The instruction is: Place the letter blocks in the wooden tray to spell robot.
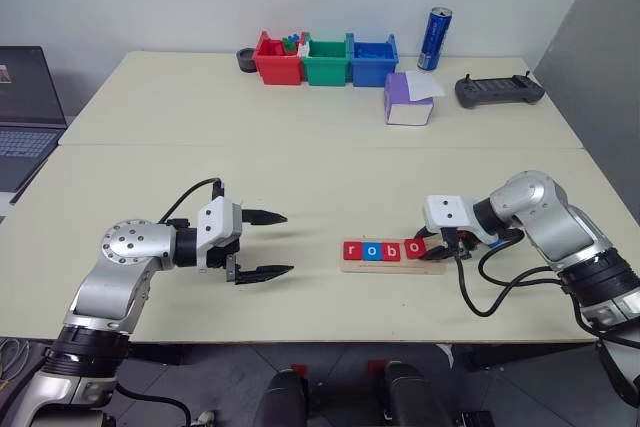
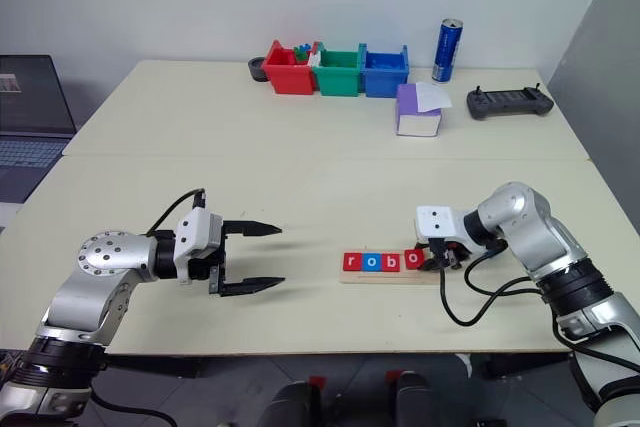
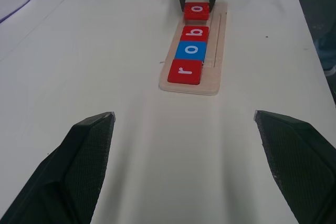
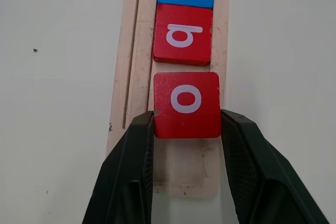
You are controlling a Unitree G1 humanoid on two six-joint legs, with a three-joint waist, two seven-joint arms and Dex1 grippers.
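Your right gripper [image 4: 186,129] pinches the red "o" block [image 4: 186,103] over the wooden tray [image 4: 134,77], beside "b" [image 4: 182,34]; square it before release. Your left gripper [image 1: 265,244] hangs spread.

Four letter blocks in the wooden tray [image 3: 218,51] carry white lowercase letters. In order: red block "r" [image 3: 185,72], blue block "o" [image 3: 190,50], red block "b" [image 3: 195,33], red block "o" [image 4: 187,104]. No other text is legible.
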